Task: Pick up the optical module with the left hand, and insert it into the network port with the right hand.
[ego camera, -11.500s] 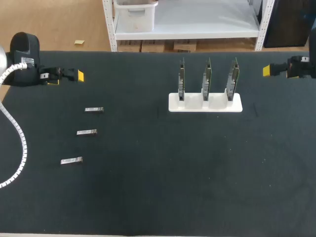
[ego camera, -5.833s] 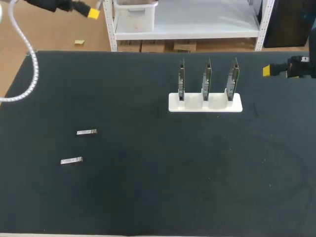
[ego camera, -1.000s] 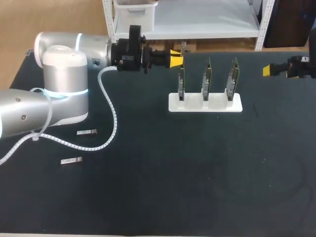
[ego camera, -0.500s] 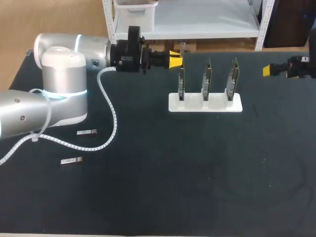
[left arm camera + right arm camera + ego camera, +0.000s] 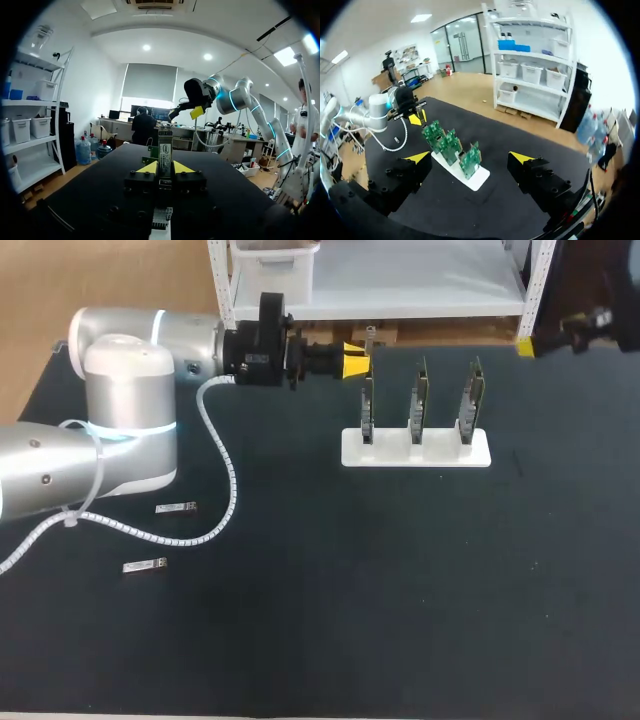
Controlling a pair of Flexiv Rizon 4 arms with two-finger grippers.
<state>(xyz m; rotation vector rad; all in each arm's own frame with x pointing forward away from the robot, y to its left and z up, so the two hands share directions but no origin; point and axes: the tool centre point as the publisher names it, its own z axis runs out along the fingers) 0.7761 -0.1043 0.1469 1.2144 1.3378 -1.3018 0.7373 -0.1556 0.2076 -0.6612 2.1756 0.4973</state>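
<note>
L gripper is just beside the leftmost card on the white stand. Its fingers are narrow, clamped on the optical module, whose long axis seems to run across the fingers. R gripper is spread wide, well off the stand's far-right corner. A spare module and a second spare lie flat well left of the stand, lengthwise left-right.

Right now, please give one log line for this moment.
left fingers: shut on module, near left card | right fingers: open, empty | table: two spare modules
</note>
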